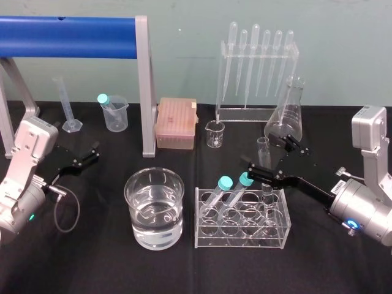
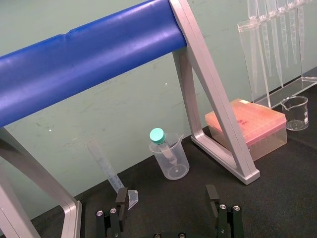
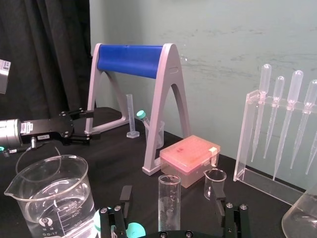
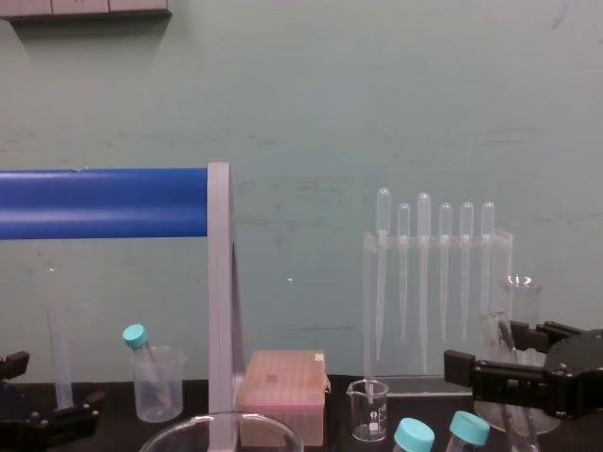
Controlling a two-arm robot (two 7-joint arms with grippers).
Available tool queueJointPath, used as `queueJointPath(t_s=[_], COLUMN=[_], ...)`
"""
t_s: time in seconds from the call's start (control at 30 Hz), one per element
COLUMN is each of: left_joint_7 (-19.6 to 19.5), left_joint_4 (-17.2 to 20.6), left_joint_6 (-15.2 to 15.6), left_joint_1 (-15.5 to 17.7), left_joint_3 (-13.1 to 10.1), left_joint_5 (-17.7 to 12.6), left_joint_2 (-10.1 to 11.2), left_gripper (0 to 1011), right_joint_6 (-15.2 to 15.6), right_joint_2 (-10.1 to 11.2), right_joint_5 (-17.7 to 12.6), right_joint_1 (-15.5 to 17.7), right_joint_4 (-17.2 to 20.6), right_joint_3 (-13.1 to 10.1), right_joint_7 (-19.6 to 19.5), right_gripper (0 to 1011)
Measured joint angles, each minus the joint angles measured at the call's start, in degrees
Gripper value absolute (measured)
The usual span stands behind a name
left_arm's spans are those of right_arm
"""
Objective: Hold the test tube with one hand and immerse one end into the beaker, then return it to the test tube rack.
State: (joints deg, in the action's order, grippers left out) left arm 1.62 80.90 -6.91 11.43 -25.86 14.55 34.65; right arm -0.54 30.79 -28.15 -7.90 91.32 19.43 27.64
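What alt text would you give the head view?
The right end effector, open, straddles an uncapped test tube standing in a rack. A wide beaker of water sits left of the rack; the left end effector rests open at far left.

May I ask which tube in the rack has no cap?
The clear test tube at the rack's right side, inside the open right gripper; the others have teal caps.

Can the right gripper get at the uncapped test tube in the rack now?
Probably yes: the right gripper is open, fingers either side of the test tube, nothing between; teal-capped tubes sit close to one finger.
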Motion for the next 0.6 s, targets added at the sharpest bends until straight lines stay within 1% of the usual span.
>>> queueJointPath(t_s=[0.6], left_joint_7=[0.0], left_joint_4=[0.0], left_joint_6=[0.0], left_joint_1=[0.0], left_joint_3=[0.0], left_joint_5=[0.0], left_joint_2=[0.0], left_gripper=[1000], right_joint_6=[0.8], right_joint_2=[-0.2], right_joint_5=[-0.4], right_joint_1=[0.0], right_joint_4=[-0.4], right_joint_3=[-0.2], right_joint_7=[0.3], right_gripper=[1003])
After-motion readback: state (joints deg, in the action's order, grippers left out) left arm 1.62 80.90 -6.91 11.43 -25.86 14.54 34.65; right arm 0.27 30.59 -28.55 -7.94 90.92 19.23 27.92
